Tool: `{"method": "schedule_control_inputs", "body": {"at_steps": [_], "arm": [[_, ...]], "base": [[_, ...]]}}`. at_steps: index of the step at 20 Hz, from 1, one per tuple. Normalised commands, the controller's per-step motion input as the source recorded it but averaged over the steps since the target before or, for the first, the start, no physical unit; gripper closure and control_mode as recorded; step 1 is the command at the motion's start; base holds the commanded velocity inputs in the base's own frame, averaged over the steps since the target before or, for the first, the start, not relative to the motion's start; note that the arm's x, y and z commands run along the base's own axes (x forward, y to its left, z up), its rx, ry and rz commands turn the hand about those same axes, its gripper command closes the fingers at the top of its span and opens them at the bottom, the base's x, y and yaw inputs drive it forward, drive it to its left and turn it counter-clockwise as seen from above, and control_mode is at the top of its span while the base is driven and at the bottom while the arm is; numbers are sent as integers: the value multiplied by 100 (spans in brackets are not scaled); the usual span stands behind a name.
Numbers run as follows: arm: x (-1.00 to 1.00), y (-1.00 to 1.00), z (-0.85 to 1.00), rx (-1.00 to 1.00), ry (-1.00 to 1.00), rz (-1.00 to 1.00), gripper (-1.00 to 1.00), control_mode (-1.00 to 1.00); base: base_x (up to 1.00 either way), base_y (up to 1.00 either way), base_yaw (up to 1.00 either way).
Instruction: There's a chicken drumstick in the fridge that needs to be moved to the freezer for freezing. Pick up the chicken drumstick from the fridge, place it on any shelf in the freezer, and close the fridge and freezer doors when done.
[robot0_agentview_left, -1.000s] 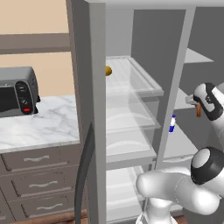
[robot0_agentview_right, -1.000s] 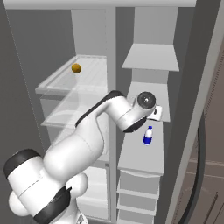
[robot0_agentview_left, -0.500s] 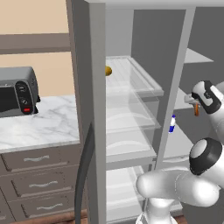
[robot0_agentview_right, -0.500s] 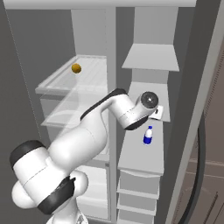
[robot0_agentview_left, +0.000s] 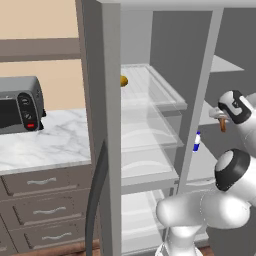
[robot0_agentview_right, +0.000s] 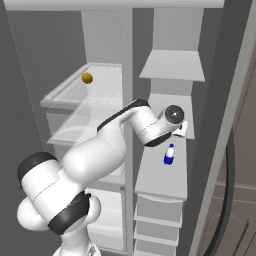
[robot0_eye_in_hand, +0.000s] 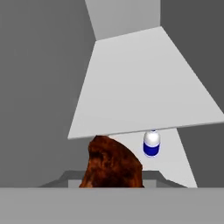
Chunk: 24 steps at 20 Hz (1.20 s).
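Orange-brown, the small chicken drumstick (robot0_agentview_left: 222, 125) hangs clamped in your fingers (robot0_agentview_left: 220, 116), which are closed on its upper end inside the narrow grey freezer (robot0_agentview_right: 170, 65). You see it close up in the hand view (robot0_eye_in_hand: 111, 164), above the pale grey solid shelf (robot0_agentview_right: 162, 175). A small blue-and-white bottle (robot0_agentview_right: 169, 154) stands on that shelf, just beside the drumstick. Further left, a round yellow ball (robot0_agentview_right: 87, 78) sits on the fridge's clear glass shelf (robot0_agentview_right: 70, 95).

our white arm (robot0_agentview_right: 115, 150) reaches from the lower left of the right base view up to centre right, wrist bent, our gripper (robot0_agentview_left: 221, 120) clamped tight at the left base view's right edge.
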Motion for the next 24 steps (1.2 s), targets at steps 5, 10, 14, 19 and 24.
{"method": "schedule_control_inputs", "body": {"at_steps": [5, 10, 14, 19, 24], "arm": [[43, -7, -2, 0, 1, 0, 100, -100], [28, -13, 0, 6, 0, 2, 100, -100], [15, -26, 0, 10, 0, 8, 100, -100], [22, -3, -2, 5, 1, 7, 100, -100], [22, -1, -18, 0, 0, 1, 100, -100]], "base": [[0, 0, 0], [0, 0, 0], [0, 0, 0], [0, 0, 0], [0, 0, 0]]}}
